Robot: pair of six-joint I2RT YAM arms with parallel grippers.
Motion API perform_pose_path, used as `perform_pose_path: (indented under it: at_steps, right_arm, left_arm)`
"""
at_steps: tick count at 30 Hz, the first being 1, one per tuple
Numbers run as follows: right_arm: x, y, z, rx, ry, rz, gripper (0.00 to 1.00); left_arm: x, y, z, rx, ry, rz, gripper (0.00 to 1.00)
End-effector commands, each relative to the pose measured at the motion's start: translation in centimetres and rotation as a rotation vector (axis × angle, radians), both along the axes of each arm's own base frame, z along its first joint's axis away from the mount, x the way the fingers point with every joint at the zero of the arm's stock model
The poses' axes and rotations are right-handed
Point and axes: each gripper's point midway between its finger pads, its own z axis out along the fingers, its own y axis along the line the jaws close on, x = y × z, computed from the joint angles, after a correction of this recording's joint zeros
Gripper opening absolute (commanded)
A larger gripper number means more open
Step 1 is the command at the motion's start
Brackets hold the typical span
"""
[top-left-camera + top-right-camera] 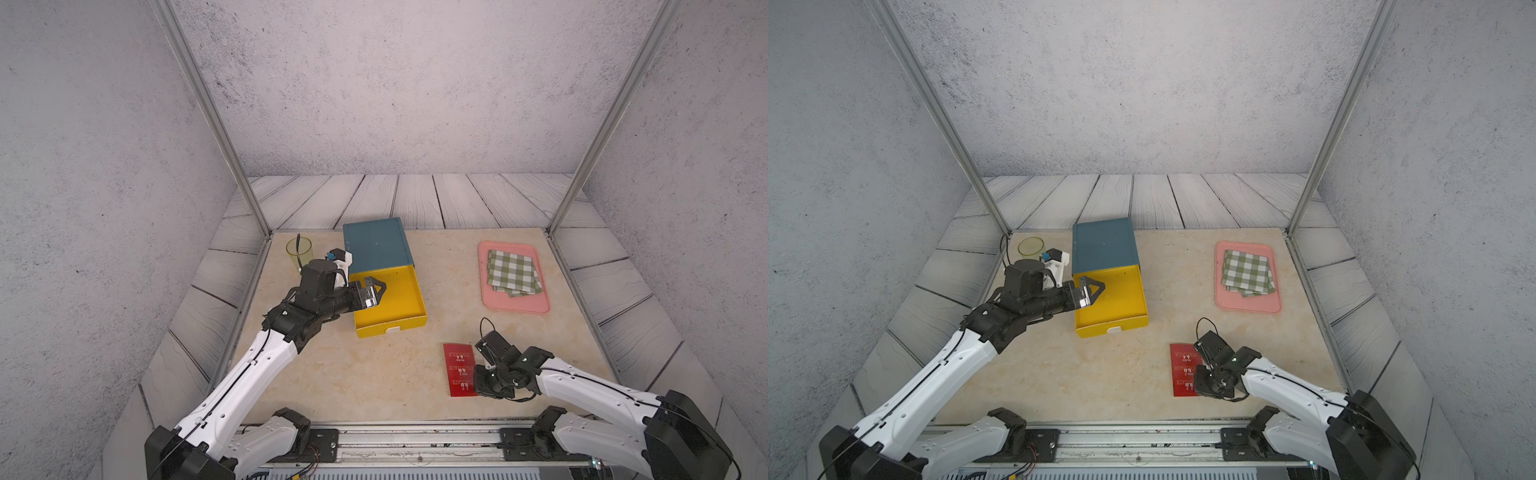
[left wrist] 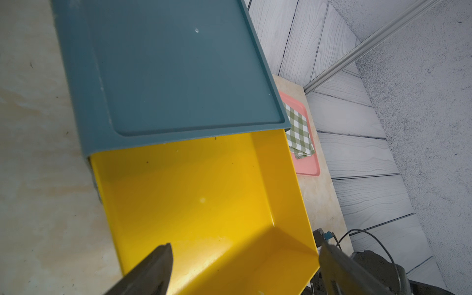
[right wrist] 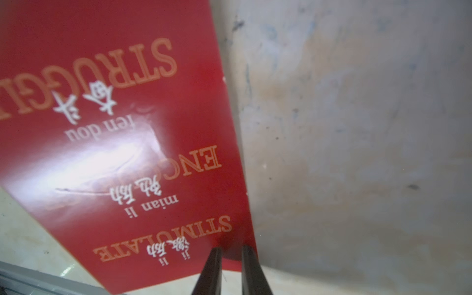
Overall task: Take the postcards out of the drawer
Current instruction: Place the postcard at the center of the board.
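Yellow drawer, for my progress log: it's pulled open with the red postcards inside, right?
No. The yellow drawer is pulled open, but the red postcards lie on the table, as both top views show; the drawer's visible floor is bare.

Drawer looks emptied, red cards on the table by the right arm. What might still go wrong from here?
1. The right gripper stands with jaws nearly together at the edge of the postcards; whether it pinches them is unclear, so pulling away might drag the stack.
2. The open left gripper hangs over the yellow drawer; a finger may catch its wall.
3. The teal housing hides the drawer's back, where a card could be lying unseen.
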Motion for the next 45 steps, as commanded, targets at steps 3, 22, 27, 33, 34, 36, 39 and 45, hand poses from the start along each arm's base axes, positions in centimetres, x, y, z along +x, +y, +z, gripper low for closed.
perform_pose_path:
  at_steps: [3, 22, 27, 33, 34, 36, 39, 45]
  right_arm:
    - [-1.0, -1.1, -0.9, -0.05, 0.042, -0.011, 0.18]
    - [-1.4, -2.2, -2.5, -0.167, 0.099, -0.011, 0.31]
    - [-1.7, -2.1, -2.8, -0.213, 0.12, 0.014, 0.38]
    - [-1.6, -1.9, -3.1, -0.284, 0.13, 0.042, 0.46]
    - [-1.7, -1.9, -3.2, -0.295, 0.136, 0.047, 0.46]
    - [-1.8, -1.8, -3.5, -0.316, 0.144, 0.055, 0.47]
    - [-2.0, -2.0, -4.0, -0.349, 0.162, 0.065, 0.48]
    - [-2.5, -2.2, -4.8, -0.386, 0.188, 0.083, 0.49]
  left_arm:
    - [0.1, 0.1, 0.0, -0.006, -0.005, 0.001, 0.96]
    - [-0.1, 0.0, -0.6, -0.006, 0.002, -0.008, 0.96]
    - [-0.2, 0.1, -0.9, -0.004, 0.006, -0.01, 0.96]
    - [-0.2, 0.1, -0.9, -0.003, -0.001, -0.011, 0.96]
    - [-0.3, 0.1, -0.9, -0.003, -0.001, -0.012, 0.96]
    - [-0.2, 0.1, -1.0, -0.003, -0.001, -0.013, 0.96]
    - [-0.3, 0.1, -1.1, -0.008, 0.001, -0.017, 0.96]
    - [-0.5, 0.0, -1.1, -0.019, 0.003, -0.022, 0.96]
